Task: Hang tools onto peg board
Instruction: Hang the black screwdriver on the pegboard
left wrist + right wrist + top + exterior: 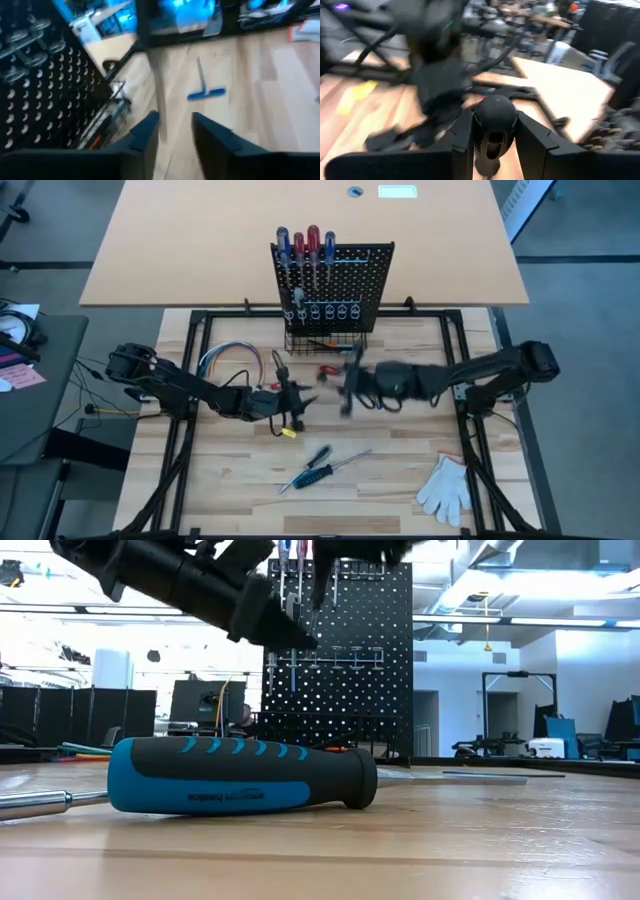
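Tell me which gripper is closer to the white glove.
Right. The right gripper is mid-table, nearer the white glove at the right front corner; the left gripper sits farther over to its left.

Robotics lab (arm rig, monitors).

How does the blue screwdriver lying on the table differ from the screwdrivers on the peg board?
The blue screwdriver lies flat on the table; the four screwdrivers on the peg board hang upright. Its handle is blue and black; two of theirs are red. All are screwdrivers.
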Controlling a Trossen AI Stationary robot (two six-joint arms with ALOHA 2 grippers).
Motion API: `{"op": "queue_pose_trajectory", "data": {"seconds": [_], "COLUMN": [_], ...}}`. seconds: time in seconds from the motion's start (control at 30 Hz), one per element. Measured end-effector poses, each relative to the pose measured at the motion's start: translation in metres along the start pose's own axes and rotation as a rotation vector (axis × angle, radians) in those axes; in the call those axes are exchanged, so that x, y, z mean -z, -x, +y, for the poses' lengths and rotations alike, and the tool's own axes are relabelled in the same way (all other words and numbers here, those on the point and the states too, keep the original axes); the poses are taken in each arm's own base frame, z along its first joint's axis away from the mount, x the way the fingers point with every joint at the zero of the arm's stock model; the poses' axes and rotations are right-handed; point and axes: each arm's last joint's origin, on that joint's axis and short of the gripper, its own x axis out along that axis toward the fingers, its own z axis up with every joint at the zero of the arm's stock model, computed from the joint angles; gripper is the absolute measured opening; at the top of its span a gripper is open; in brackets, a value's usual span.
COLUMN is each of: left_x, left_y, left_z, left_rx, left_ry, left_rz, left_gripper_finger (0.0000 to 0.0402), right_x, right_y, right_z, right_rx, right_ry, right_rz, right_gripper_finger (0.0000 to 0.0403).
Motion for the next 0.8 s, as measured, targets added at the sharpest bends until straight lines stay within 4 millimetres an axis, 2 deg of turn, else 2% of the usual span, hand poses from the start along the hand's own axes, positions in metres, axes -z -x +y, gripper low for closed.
{"op": "queue_pose_trajectory", "data": {"seconds": [0.1,0.13,0.2,0.3,0.37,0.5,0.6,0.8], "left_x": [0.021,0.021,0.024,0.039,0.041,0.044,0.042,0.041], "left_y": [0.000,0.001,0.002,0.004,0.006,0.007,0.007,0.006], "left_z": [-0.005,-0.004,-0.003,-0.007,-0.007,-0.007,-0.007,-0.007], "left_rx": [0.045,0.030,0.014,0.031,0.030,0.027,0.028,0.027], "left_ry": [-0.032,-0.006,0.033,0.034,0.047,0.042,0.047,0.054], "left_rz": [0.147,0.157,0.175,0.229,0.208,0.212,0.200,0.187], "left_gripper_finger": [0.0160,0.0167,0.0173,0.0173,0.0171,0.0169,0.0168,0.0168], "right_x": [-0.034,-0.041,-0.049,-0.055,-0.062,-0.054,-0.044,-0.041], "right_y": [-0.005,-0.007,-0.015,-0.025,-0.033,-0.052,-0.065,-0.065], "right_z": [-0.036,-0.047,-0.060,-0.077,-0.089,-0.106,-0.109,-0.121], "right_rx": [0.128,0.153,0.181,0.200,0.217,0.252,0.250,0.256], "right_ry": [-0.033,-0.036,-0.035,-0.034,-0.051,-0.049,-0.049,-0.089], "right_rz": [-0.028,-0.020,-0.004,0.013,-0.023,0.012,0.049,0.068], "right_gripper_finger": [0.0101,0.0101,0.0101,0.0101,0.0101,0.0101,0.0101,0.0101]}}
